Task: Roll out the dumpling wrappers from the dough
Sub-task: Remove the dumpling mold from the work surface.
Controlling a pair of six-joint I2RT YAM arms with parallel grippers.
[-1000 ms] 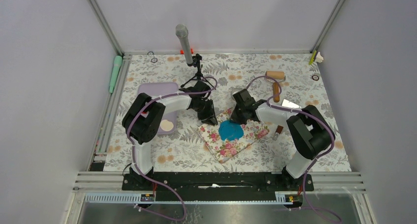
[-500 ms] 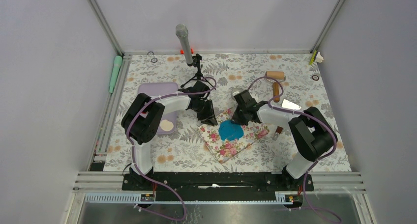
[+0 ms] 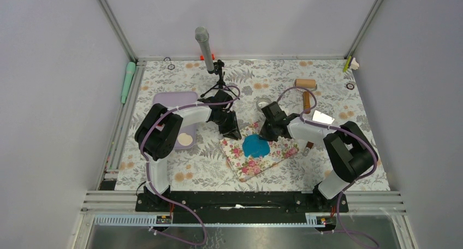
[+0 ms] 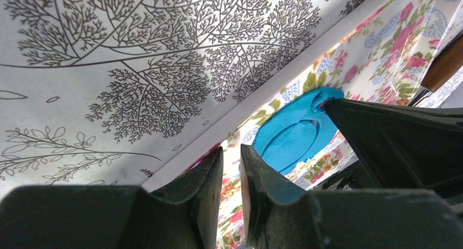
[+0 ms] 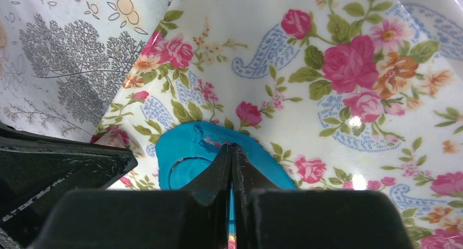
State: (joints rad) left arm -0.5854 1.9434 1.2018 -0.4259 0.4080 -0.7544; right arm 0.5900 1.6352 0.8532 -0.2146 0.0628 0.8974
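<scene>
The right gripper (image 5: 231, 150), clenched, is pressing its tips onto the flattened bright blue clay dough (image 3: 255, 146) lying on the floral pink mat (image 3: 248, 160); the left gripper (image 4: 229, 156), nearly clenched and grasping nothing, is hovering beside the mat's edge.

The table (image 3: 164, 175) is carrying a floral mat (image 3: 261, 152) near its middle. A purple tray (image 3: 170, 104) is lying left of the mat, a roller (image 3: 306, 90) behind-right, a mic stand (image 3: 217, 82) behind it.

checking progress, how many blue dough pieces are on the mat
1: a flattened blue sheet on the floral mat, near its far edge, under the right gripper. It bears a round imprint. Small scraps could be hidden beneath the gripper.
</scene>
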